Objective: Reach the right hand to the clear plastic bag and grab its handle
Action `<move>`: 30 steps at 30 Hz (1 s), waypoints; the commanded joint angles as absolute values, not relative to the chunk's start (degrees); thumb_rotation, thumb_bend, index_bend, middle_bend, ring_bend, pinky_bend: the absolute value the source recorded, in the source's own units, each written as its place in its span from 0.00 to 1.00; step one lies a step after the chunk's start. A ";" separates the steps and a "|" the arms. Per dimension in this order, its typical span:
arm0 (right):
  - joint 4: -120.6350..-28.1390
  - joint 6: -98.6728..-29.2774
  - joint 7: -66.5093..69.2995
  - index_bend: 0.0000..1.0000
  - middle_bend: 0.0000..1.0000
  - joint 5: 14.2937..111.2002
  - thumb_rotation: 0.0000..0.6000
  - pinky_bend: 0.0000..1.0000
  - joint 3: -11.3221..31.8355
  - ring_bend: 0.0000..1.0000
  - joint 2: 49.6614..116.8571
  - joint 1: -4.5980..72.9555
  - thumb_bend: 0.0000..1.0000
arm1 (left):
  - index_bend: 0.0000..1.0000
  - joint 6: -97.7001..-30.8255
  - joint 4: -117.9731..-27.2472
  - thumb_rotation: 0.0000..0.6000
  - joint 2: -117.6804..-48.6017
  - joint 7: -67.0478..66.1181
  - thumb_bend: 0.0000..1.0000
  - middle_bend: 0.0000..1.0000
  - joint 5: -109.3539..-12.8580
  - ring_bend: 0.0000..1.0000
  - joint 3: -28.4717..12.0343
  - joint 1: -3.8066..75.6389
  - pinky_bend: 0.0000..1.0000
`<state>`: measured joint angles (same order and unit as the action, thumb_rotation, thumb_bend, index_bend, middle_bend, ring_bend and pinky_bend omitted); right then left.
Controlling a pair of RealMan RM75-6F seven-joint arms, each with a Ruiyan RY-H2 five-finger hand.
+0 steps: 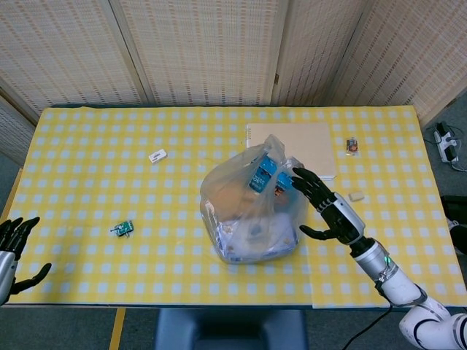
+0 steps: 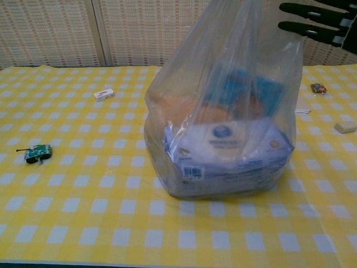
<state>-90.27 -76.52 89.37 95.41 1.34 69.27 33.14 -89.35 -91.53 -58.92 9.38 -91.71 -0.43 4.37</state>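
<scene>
Clear plastic bag mid-table, handle up-left of right hand; fingers spread, nothing held, tips touching bag's right side; left hand well apart, also spread and holding nothing.

Clear plastic bag sits mid-table, nearer front edge, blue packs + boxed goods inside. Right hand open, fingers spread, fingertips at bag's upper right side by the handle; not gripping. Left hand open at table's front-left corner. Small green toy front-left area, white eraser toward back-left, tan board behind bag.
</scene>
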 commanded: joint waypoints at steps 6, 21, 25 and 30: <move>-89.54 -72.32 88.35 0.00 0.00 92.65 1.00 0.00 2.81 0.00 69.72 34.77 0.30 | 0.08 -89.87 -91.49 1.00 -58.64 9.94 0.31 0.17 -91.71 0.09 -0.52 4.07 0.00; -90.99 -72.76 91.09 0.00 0.00 95.85 1.00 0.00 1.68 0.00 68.56 34.92 0.30 | 0.09 -90.26 -91.37 1.00 -58.46 10.48 0.31 0.17 -91.86 0.09 -0.61 3.82 0.00; -91.33 -72.54 91.10 0.00 0.00 95.70 1.00 0.00 1.78 0.00 68.41 35.15 0.30 | 0.09 -90.24 -91.44 1.00 -58.44 10.46 0.31 0.17 -92.09 0.09 -0.55 3.84 0.00; -91.42 -70.62 92.02 0.00 0.00 94.38 1.00 0.00 2.82 0.00 68.93 36.51 0.30 | 0.09 -90.43 -91.47 1.00 -58.38 10.57 0.31 0.17 -92.38 0.09 -0.47 3.77 0.00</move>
